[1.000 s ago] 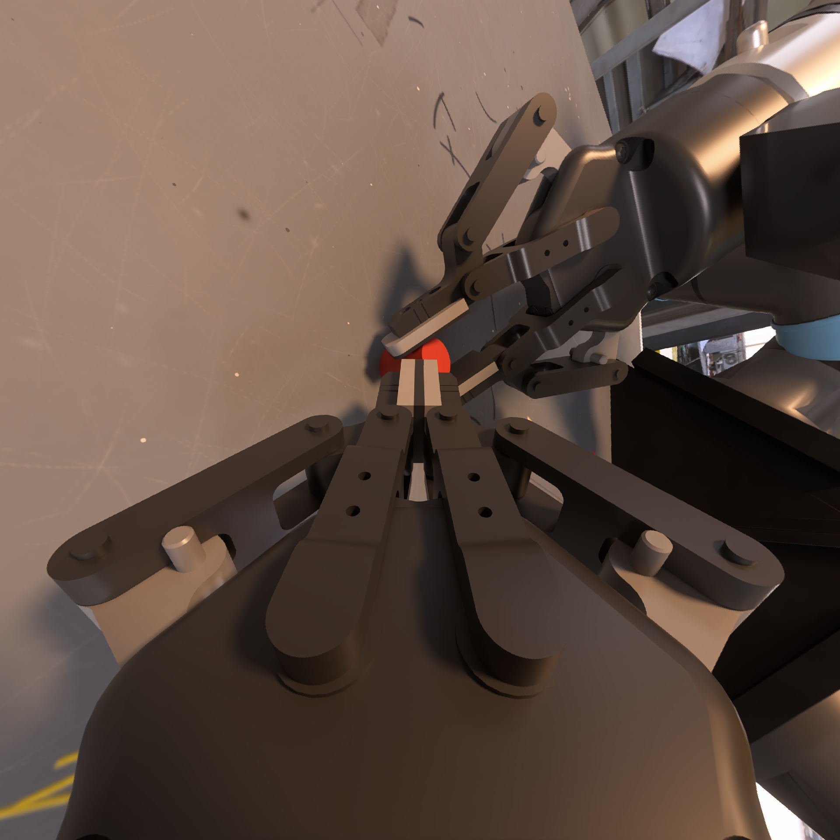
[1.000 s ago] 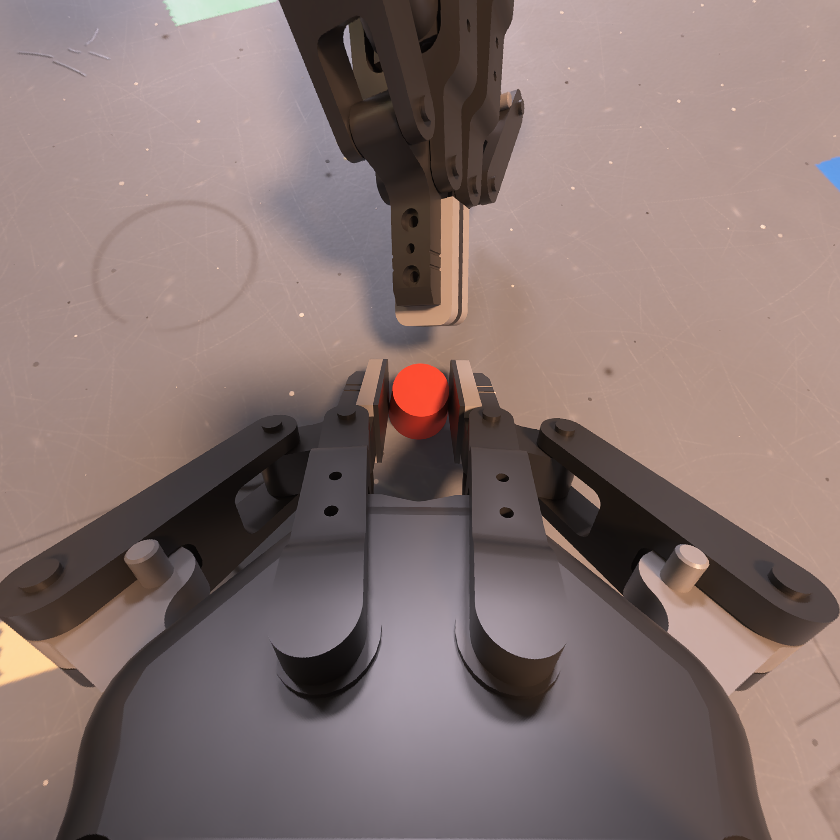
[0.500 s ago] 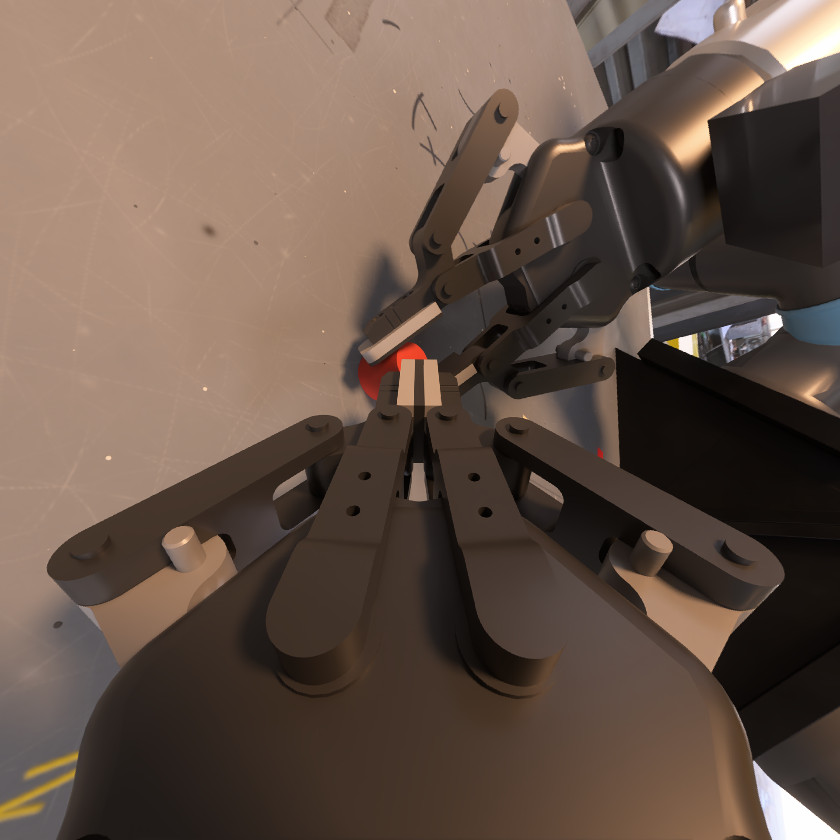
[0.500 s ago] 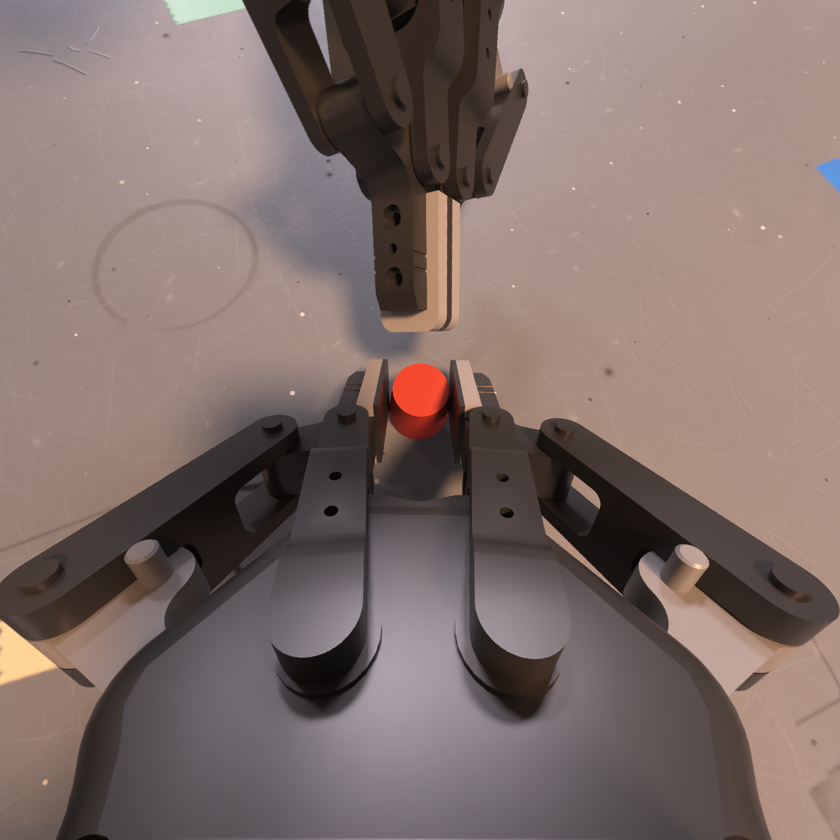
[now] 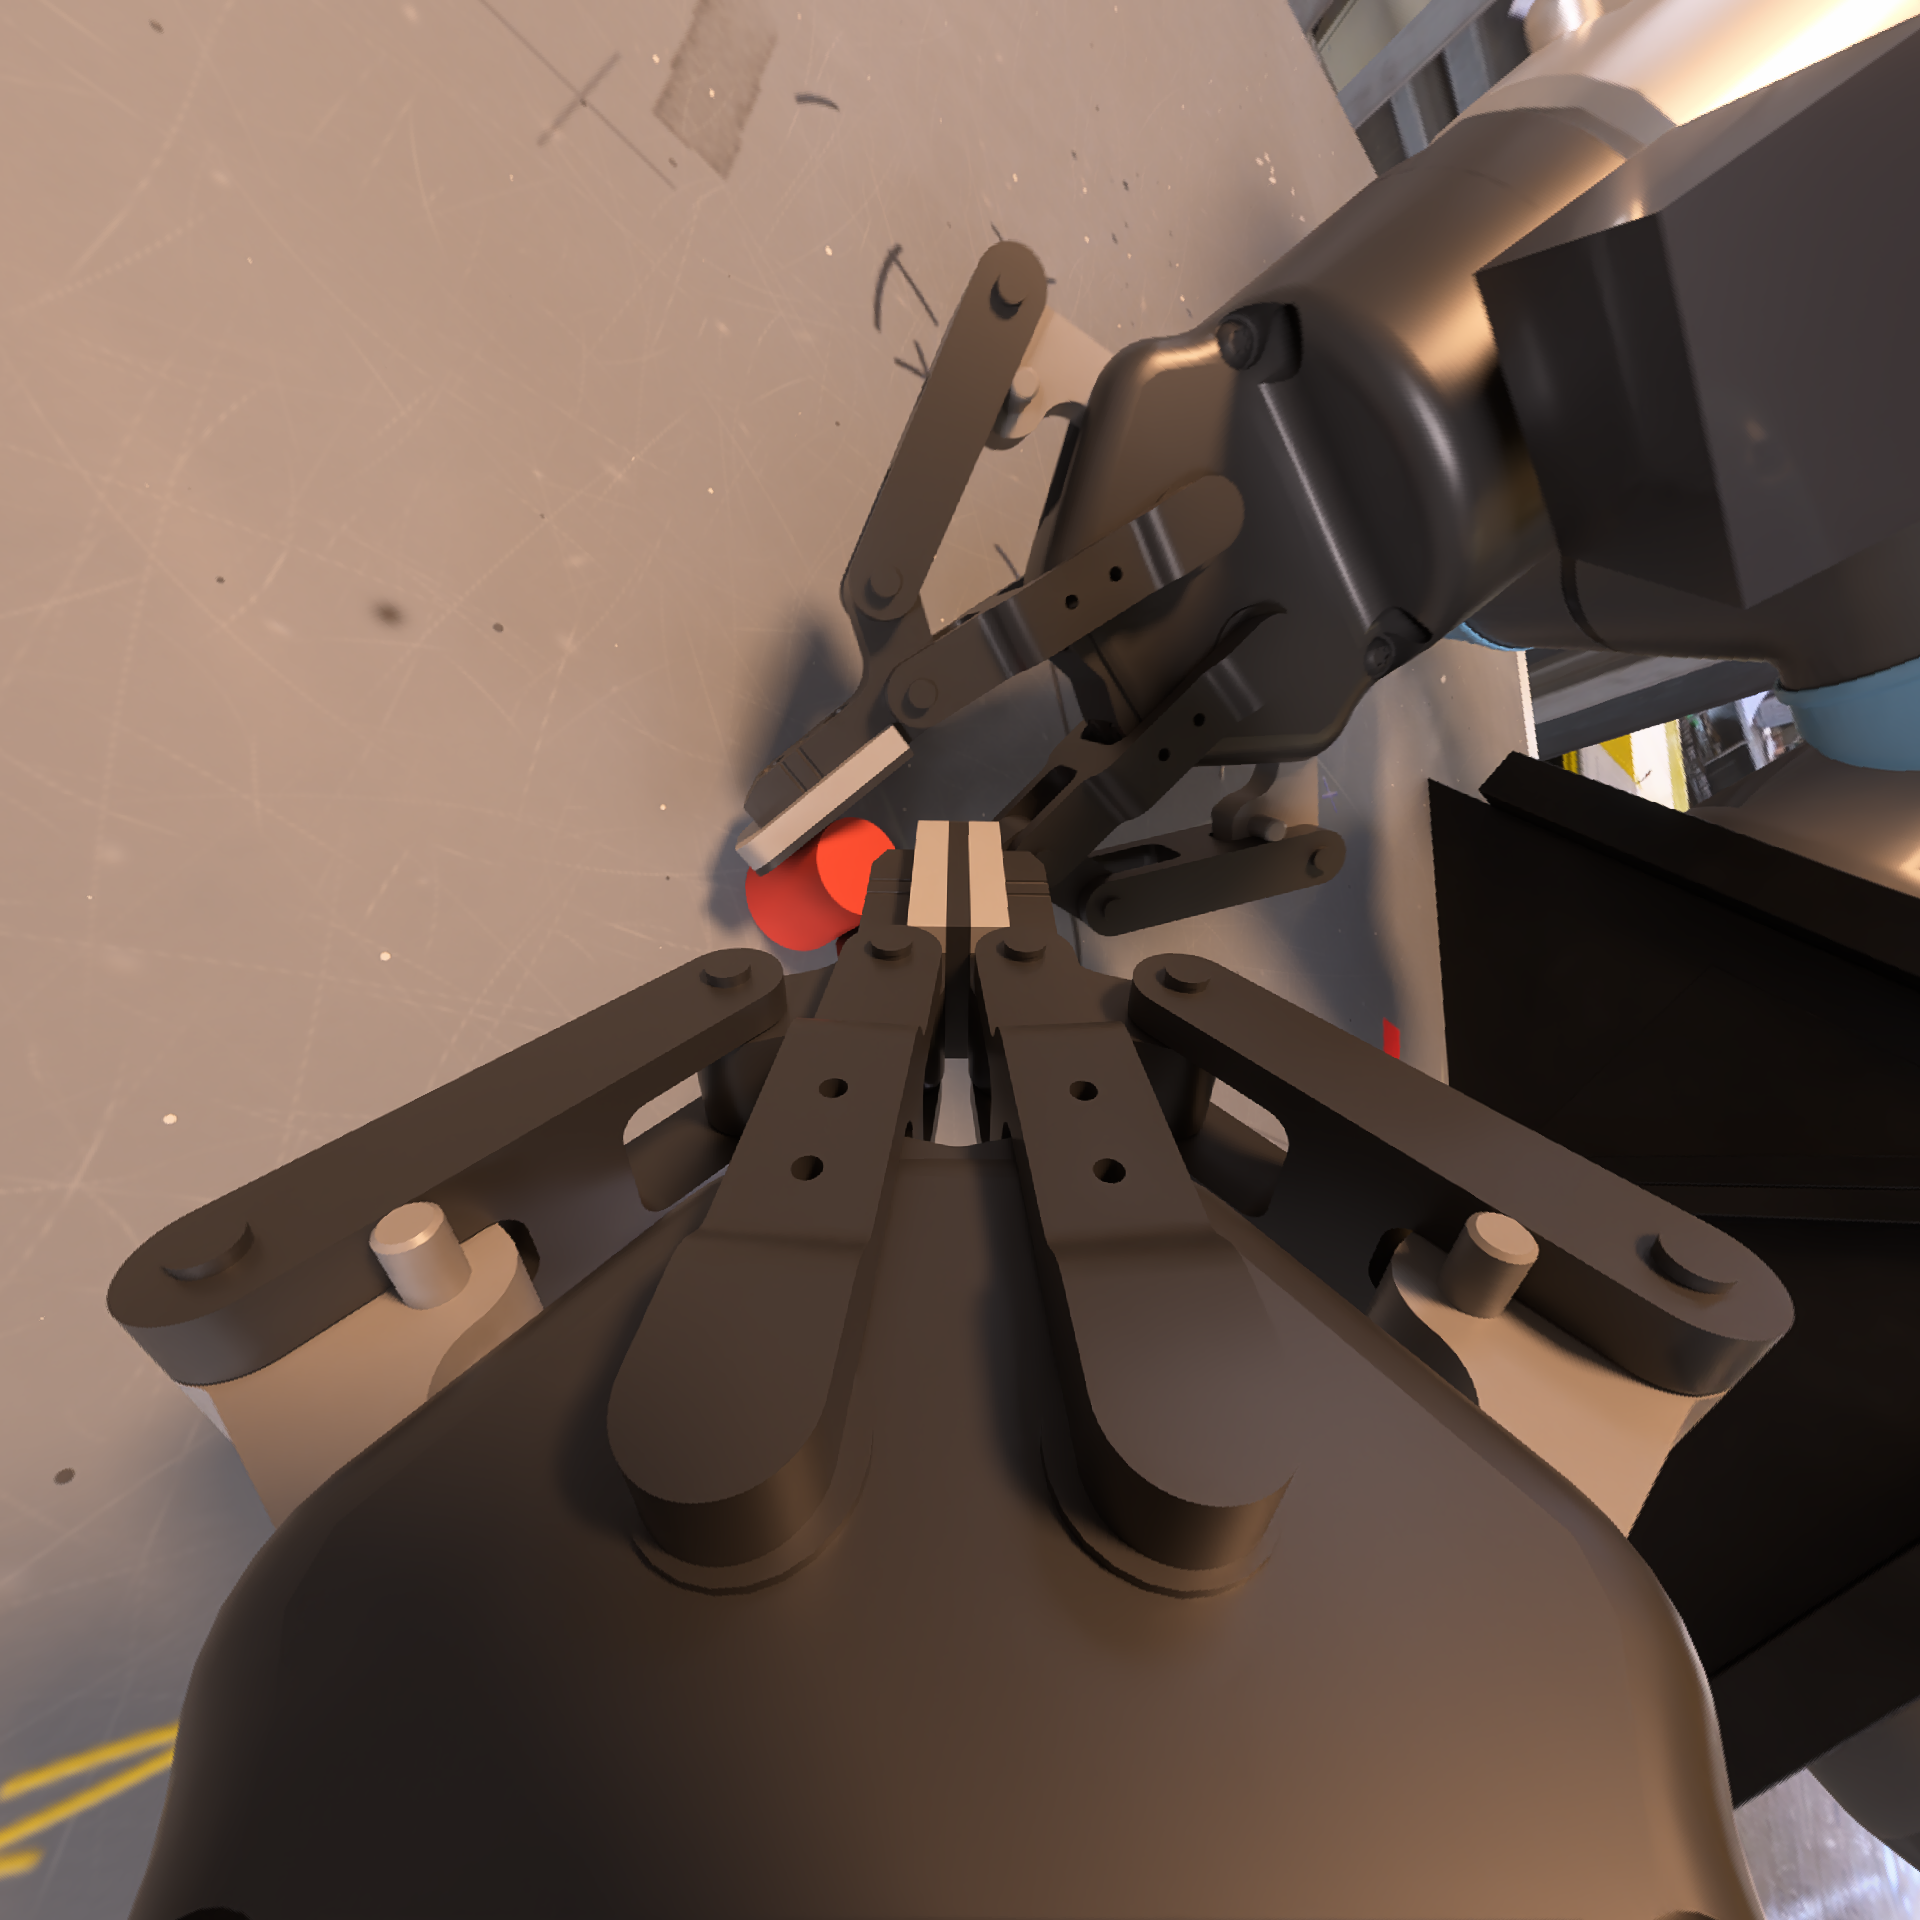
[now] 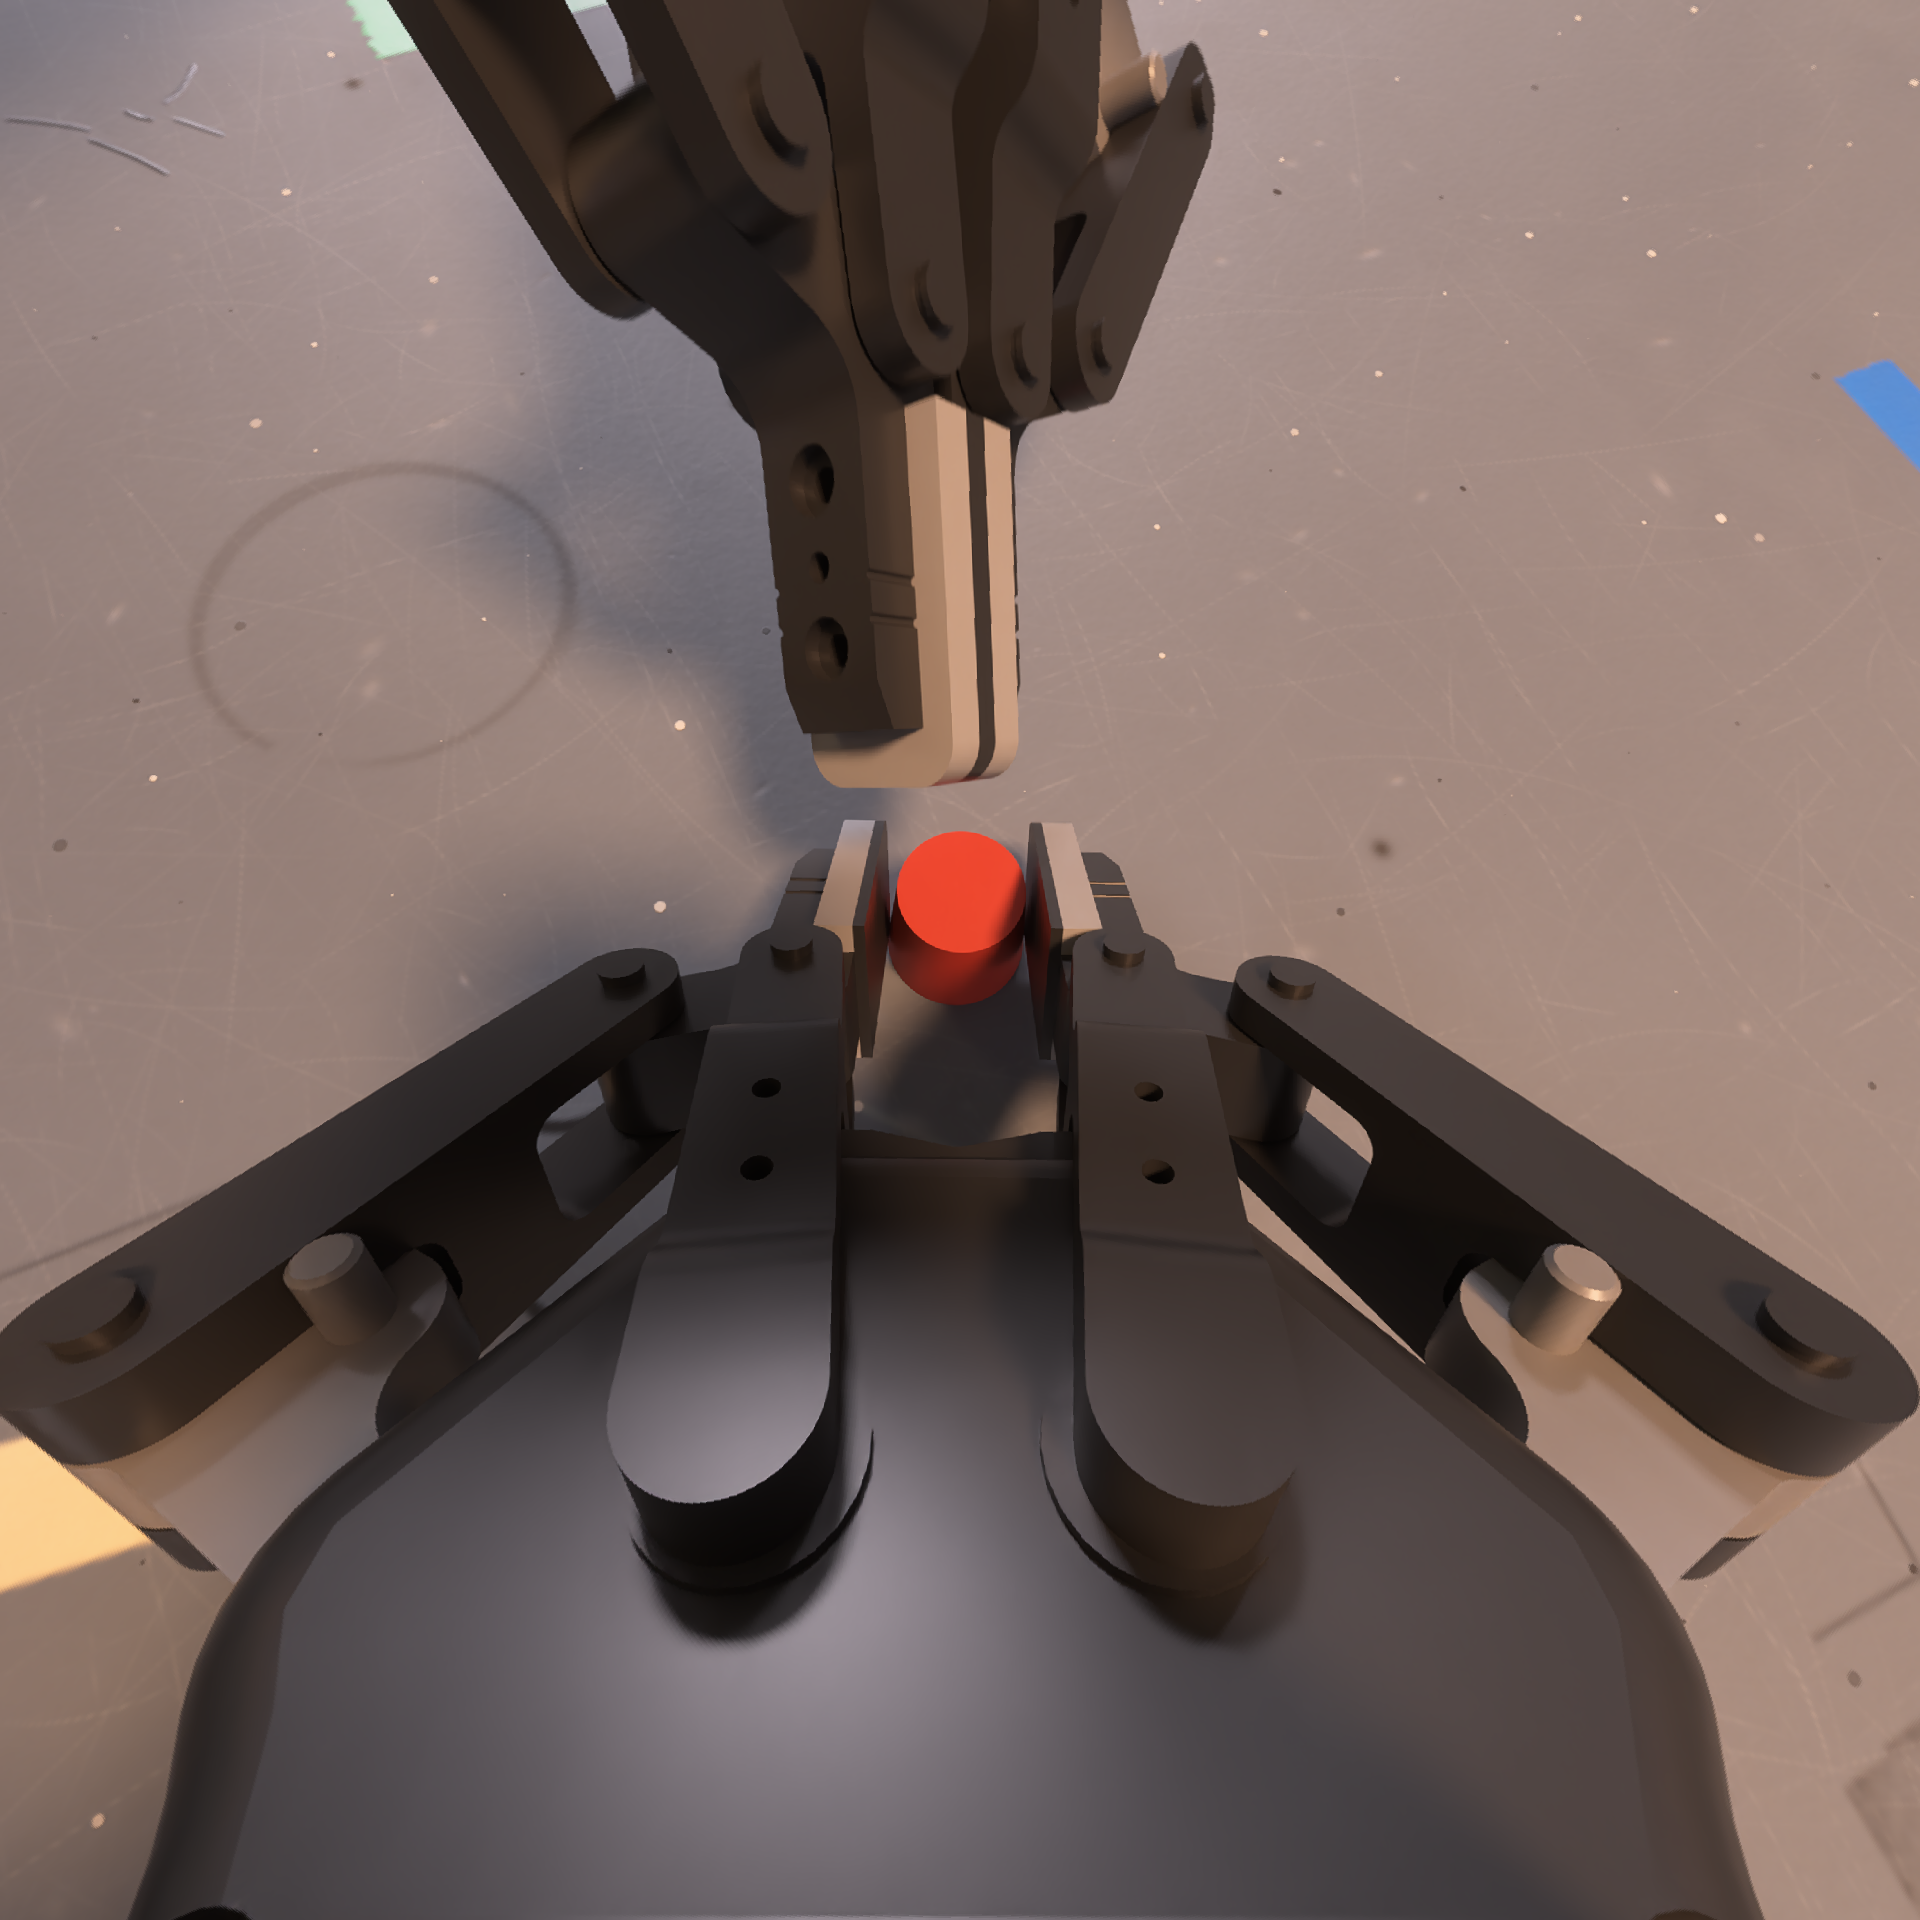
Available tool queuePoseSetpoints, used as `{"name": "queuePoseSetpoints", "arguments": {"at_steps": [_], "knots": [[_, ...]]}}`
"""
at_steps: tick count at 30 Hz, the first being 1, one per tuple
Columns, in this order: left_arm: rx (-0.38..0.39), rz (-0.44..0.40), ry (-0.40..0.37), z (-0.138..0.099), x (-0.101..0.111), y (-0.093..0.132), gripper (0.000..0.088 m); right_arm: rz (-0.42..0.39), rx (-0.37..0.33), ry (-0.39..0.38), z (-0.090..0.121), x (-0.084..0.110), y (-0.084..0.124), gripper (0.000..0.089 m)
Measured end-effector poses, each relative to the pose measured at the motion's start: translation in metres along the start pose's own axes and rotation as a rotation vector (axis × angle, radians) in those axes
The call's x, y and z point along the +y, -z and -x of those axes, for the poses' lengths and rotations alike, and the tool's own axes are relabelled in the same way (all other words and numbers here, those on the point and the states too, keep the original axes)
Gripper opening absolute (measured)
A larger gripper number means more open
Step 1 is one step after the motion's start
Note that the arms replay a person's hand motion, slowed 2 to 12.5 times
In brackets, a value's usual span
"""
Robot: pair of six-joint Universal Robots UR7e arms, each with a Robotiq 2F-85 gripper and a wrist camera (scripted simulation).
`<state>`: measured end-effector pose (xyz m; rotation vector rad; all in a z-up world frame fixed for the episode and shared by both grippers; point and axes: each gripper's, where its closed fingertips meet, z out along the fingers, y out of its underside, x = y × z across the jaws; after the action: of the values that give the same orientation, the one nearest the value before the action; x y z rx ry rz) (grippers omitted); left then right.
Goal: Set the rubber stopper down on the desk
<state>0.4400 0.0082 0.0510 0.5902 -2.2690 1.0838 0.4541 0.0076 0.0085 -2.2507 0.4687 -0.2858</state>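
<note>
The rubber stopper (image 6: 958, 914) is a small red cylinder held between the pads of my right gripper (image 6: 958, 883), which is shut on it above the grey desk (image 6: 1455, 727). In the left wrist view the stopper (image 5: 805, 899) shows partly, under the right gripper's near finger (image 5: 826, 795). My left gripper (image 5: 958, 868) is shut and empty, its pads pressed together, its tips just to the right of the stopper. In the right wrist view the left gripper (image 6: 920, 764) hangs down just beyond the stopper, apart from it.
The desk (image 5: 364, 520) is scratched, with a faint ring mark (image 6: 379, 613), a blue patch (image 6: 1886, 410) at the right edge and a green one at the top left. A black block (image 5: 1683, 1039) stands at the desk's right side in the left wrist view.
The left gripper has moved closer to the right gripper and the stopper; in the left wrist view the stopper has shifted left of its fingertips. The right gripper keeps its hold.
</note>
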Motion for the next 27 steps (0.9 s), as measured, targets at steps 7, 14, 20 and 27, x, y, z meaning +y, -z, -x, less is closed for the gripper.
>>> {"name": "queuePoseSetpoints", "arguments": {"at_steps": [7, 14, 20, 27], "knots": [[-0.057, -0.006, -0.009, 0.005, -0.002, 0.008, 0.0000, 0.000, -0.005, -0.007, 0.000, 0.000, 0.000, 0.0239], [-0.024, -0.028, 0.043, 0.011, 0.000, 0.011, 0.0000, 0.001, -0.006, -0.008, -0.001, 0.000, 0.000, 0.0239], [0.028, -0.038, 0.089, 0.013, 0.003, 0.008, 0.0000, 0.001, -0.008, -0.010, -0.001, 0.000, 0.000, 0.0240], [0.050, -0.043, 0.123, 0.018, 0.006, 0.005, 0.0000, 0.001, -0.008, -0.011, -0.001, 0.000, 0.000, 0.0240]]}}
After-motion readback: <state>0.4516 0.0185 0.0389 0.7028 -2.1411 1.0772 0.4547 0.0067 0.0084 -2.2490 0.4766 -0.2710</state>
